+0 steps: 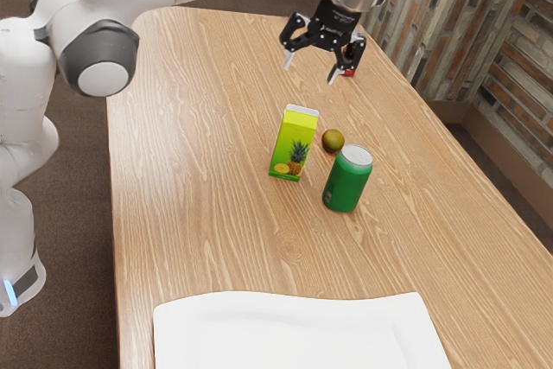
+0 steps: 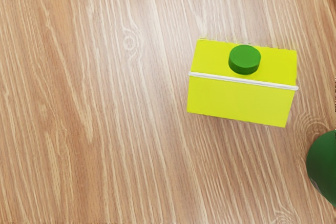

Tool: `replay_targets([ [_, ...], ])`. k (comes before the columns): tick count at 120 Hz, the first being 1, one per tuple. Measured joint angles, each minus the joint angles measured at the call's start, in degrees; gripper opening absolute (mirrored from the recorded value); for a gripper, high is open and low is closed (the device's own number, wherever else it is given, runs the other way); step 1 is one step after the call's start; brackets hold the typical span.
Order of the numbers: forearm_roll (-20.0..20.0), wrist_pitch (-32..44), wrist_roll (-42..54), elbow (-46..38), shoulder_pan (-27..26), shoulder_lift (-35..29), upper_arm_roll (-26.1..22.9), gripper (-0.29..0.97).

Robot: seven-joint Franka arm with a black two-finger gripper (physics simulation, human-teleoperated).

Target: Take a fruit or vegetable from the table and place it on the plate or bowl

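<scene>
A small brown-green round fruit (image 1: pixel 333 140) lies on the wooden table, between a yellow pineapple juice carton (image 1: pixel 294 143) and a green can (image 1: pixel 347 179). A white square plate (image 1: pixel 294 334) sits at the table's near edge. My gripper (image 1: pixel 310 63) hangs open above the table, farther back than the carton and the fruit, with nothing between its fingers. In the wrist view I look straight down on the carton's top (image 2: pixel 242 85) with its green cap (image 2: pixel 244 59); a slice of the green can (image 2: pixel 323 166) shows beside it.
A wood-plank wall (image 1: pixel 467 23) runs along the table's far right side. A small red thing (image 1: pixel 349 72) peeks out behind the gripper's right finger. Bare tabletop (image 1: pixel 199 179) lies between the carton and the plate.
</scene>
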Motion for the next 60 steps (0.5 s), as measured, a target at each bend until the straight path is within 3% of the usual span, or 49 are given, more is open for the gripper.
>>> replay_targets([
  [13,-6.3,1.0,-0.9,-0.2,4.5,2.1,-0.2,0.68],
  [28,-9.6,2.6,-1.6,-0.2,8.9,3.9,-0.2,0.68],
  [43,-10.5,4.8,-2.1,-0.1,12.0,4.7,0.1,0.68],
  [60,-7.2,7.0,-2.7,-0.1,12.4,4.5,0.2,0.68],
])
